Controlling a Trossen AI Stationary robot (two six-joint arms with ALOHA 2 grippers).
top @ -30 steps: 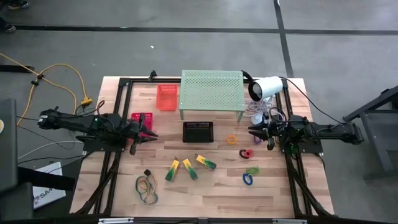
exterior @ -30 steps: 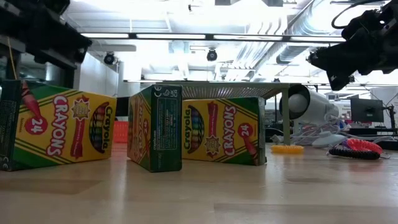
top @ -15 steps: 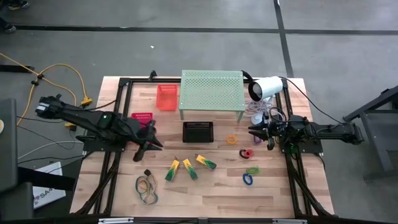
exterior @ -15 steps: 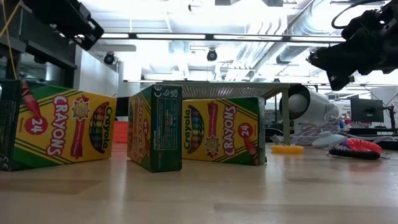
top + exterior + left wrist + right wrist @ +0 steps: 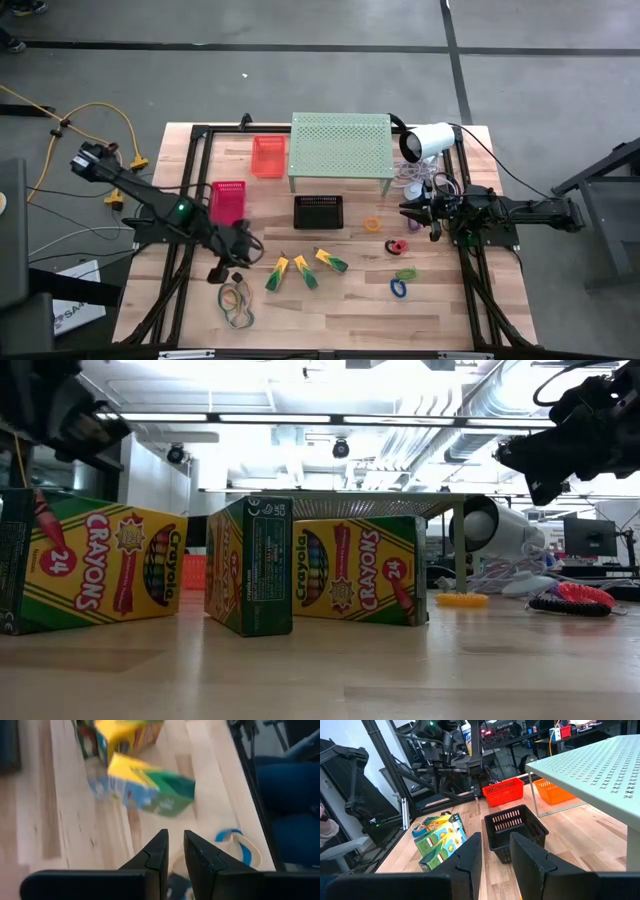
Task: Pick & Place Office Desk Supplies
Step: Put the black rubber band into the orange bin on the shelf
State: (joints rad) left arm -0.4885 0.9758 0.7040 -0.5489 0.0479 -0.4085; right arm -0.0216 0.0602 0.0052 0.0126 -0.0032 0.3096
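Observation:
Three yellow-and-green crayon boxes (image 5: 305,270) lie on the wooden table near its middle; they also show in the low view (image 5: 250,565). The rubber bands (image 5: 237,300) and a tiny black piece (image 5: 237,277) lie to their left. Orange (image 5: 372,224), red (image 5: 397,246), green (image 5: 406,273) and blue (image 5: 399,288) loops lie to the right. My left gripper (image 5: 220,268) slants down just left of the black piece, a narrow gap between its fingers (image 5: 175,847), holding nothing. My right gripper (image 5: 405,211) waits level at the right, open (image 5: 492,850) and empty.
A black basket (image 5: 318,211), a red basket (image 5: 228,200) and an orange-red basket (image 5: 267,155) stand behind the supplies. A pale-green perforated shelf (image 5: 340,150) and a white lamp-like device (image 5: 428,140) stand at the far edge. A black frame (image 5: 190,160) borders the table.
My left gripper has swung from beside the red basket toward the table's near edge and tipped from level to slanting down, ending close to the black piece and rubber bands. The red basket now shows uncovered. The supplies have stayed in place.

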